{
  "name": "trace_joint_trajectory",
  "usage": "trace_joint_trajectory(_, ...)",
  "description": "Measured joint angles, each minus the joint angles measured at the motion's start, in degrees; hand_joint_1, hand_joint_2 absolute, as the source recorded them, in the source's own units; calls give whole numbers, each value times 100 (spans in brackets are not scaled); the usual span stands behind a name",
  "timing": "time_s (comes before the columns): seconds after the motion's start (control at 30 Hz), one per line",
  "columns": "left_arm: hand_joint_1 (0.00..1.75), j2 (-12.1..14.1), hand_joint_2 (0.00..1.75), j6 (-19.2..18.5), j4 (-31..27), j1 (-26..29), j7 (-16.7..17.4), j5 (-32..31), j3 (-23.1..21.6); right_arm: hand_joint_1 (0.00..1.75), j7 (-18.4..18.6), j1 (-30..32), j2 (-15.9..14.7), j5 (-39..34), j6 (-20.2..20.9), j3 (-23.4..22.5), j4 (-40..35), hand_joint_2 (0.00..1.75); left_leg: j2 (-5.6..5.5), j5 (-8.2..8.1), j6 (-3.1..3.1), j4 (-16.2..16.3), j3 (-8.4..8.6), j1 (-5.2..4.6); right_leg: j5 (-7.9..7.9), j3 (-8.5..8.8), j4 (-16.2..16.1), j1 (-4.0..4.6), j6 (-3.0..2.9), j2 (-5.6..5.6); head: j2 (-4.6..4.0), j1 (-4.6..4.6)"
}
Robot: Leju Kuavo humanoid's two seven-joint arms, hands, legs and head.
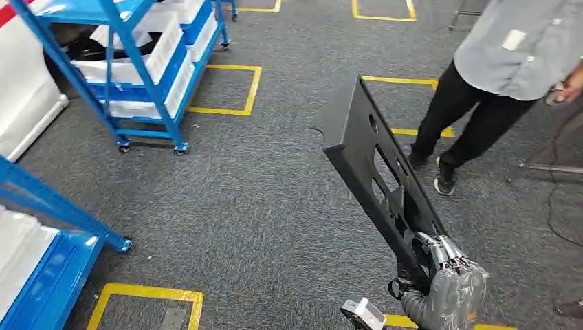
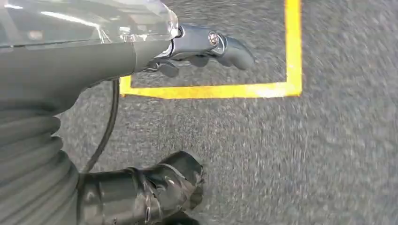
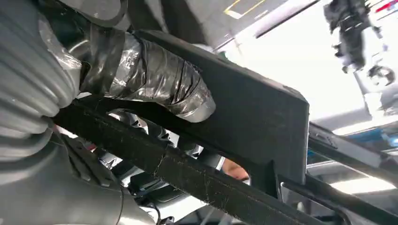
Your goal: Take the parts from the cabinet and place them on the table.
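Right hand: the right hand (image 1: 448, 278), in a grey ribbed cover with silver-taped fingers, grips the lower end of the black part; in the right wrist view its taped thumb (image 3: 155, 77) lies pressed along the part's flat face.
Left hand: the left hand (image 2: 197, 47) hangs over the carpet, holding nothing, its dark fingers partly curled and its black-taped thumb (image 2: 155, 187) well apart from them.
Black part: a long, flat black plastic panel (image 1: 375, 165) with a raised rim, rectangular cut-outs and one round hole, held up off the floor, tilting away from the robot and to its left.
Part surface: matte and finely grained, with ribs and a straight edge seen from the right wrist (image 3: 253, 126).
Cabinet, far: a blue metal rack on castors (image 1: 148, 75), its shelves holding white trays (image 1: 155, 58); something dark lies in one tray, what it is I cannot tell.
Cabinet, near: a second blue rack (image 1: 48, 234) at the robot's left, with a white tray (image 1: 20, 247) on its low shelf.
Floor: grey, coarse-woven carpet (image 1: 240, 206) marked with yellow tape rectangles (image 1: 237, 89).
Person: a person (image 1: 495, 75) in a grey shirt, black trousers and dark shoes stands just beyond the panel's far end.
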Motion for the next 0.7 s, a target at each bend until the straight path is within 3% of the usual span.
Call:
trace_joint_trajectory(0.03, 0, 0, 175, 0, 0, 14, -4, 7, 2, 175, -31, 61, 26, -4, 0, -40, -35, 175, -10, -74, -11, 322, -167, 0, -1, -1, 11, 2, -1, 82, 2, -2)
trace_joint_trajectory(0.07, 0, 0, 175, 0, 0, 30, -7, 11, 4, 175, -55, 103, 44, -13, 0, -77, -59, 175, -10, 19, -20, 355, -208, 6, -5, 1, 24, 2, -3, 168, 2, -2)
trace_joint_trajectory(0.13, 0, 0, 175, -2, 0, 26, -22, 20, 7, 175, -101, 166, 87, -20, 0, -151, -103, 175, -26, 496, -24, -268, 40, 30, -21, 5, 59, -10, 19, 332, 0, -2)
trace_joint_trajectory(0.17, 0, 2, 175, -2, 0, 19, -28, 35, 7, 175, -125, 197, 116, -26, 0, -188, -136, 175, -116, 782, -26, -790, 268, 54, -41, 5, 98, -20, 50, 413, 2, -2)
trace_joint_trajectory(0.2, 0, 2, 175, -4, 0, 25, -37, 40, 13, 175, -143, 217, 136, -31, 0, -223, -162, 175, -420, 830, -32, -1129, 395, 96, -68, -30, 146, -31, 88, 466, 0, -2)
trace_joint_trajectory(0.23, 0, 2, 175, -11, 0, 26, -46, 48, 26, 175, -156, 218, 155, -39, 0, -267, -193, 175, -573, 777, -25, -1247, 414, 89, -83, -90, 233, 8, 120, 533, 2, -2)
trace_joint_trajectory(0.33, 0, 2, 175, -18, 0, 12, -74, 53, 28, 175, -193, 321, 190, -52, -4, -363, -254, 175, -423, 800, 70, -1202, 422, 35, -14, -133, 158, -51, 238, 693, 0, -2)
trace_joint_trajectory(0.37, 0, -2, 175, -17, 0, 13, -76, 57, 31, 175, -202, 341, 195, -52, -4, -391, -260, 175, -361, 838, 128, -1275, 431, 70, -4, -138, 159, -44, 260, 758, 2, 0)
trace_joint_trajectory(0.43, 0, 0, 175, -20, 0, 4, -85, 55, 33, 175, -215, 364, 203, -52, -7, -442, -289, 175, -220, 872, 203, -1329, 469, 71, -262, -292, 499, -18, 290, 238, 2, 22)
trace_joint_trajectory(0.47, 0, 0, 175, -22, 0, 13, -85, 55, 33, 175, -217, 351, 205, -52, -7, -453, -300, 175, -141, 867, 214, -1331, 467, 52, -485, -499, 930, -22, 315, 110, 2, 20)
trace_joint_trajectory(0.53, 0, 2, 175, -22, 0, 31, -85, 57, 37, 175, -217, 370, 210, -55, -7, -472, -297, 175, 24, 850, 238, -1330, 467, 30, -813, -910, 1778, -31, 338, 35, 0, 22)
trace_joint_trajectory(0.57, 0, 4, 175, -22, 0, 30, -85, 57, 39, 175, -217, 377, 212, -55, -4, -488, -297, 175, 92, 841, 239, -1329, 471, 27, -801, -986, 1923, -33, 343, 28, 2, 18)
trace_joint_trajectory(0.6, 0, 4, 175, -22, 0, 27, -85, 55, 42, 175, -217, 378, 212, -55, -4, -501, -297, 175, 161, 827, 235, -1329, 485, 25, -650, -913, 1771, -31, 338, 17, 2, 20)
trace_joint_trajectory(0.67, 0, 0, 175, -22, 0, 17, -85, 55, 42, 175, -217, 380, 219, -55, -7, -520, -300, 175, 276, 788, 220, -1329, 546, 21, -157, -403, 839, -16, 288, -62, 2, 20)
trace_joint_trajectory(0.7, 0, 0, 175, -22, 0, 14, -85, 57, 42, 175, -217, 379, 219, -55, -7, -527, -308, 175, 328, 760, 207, -1331, 590, 17, 33, -93, 277, 16, 231, -247, 2, 20)
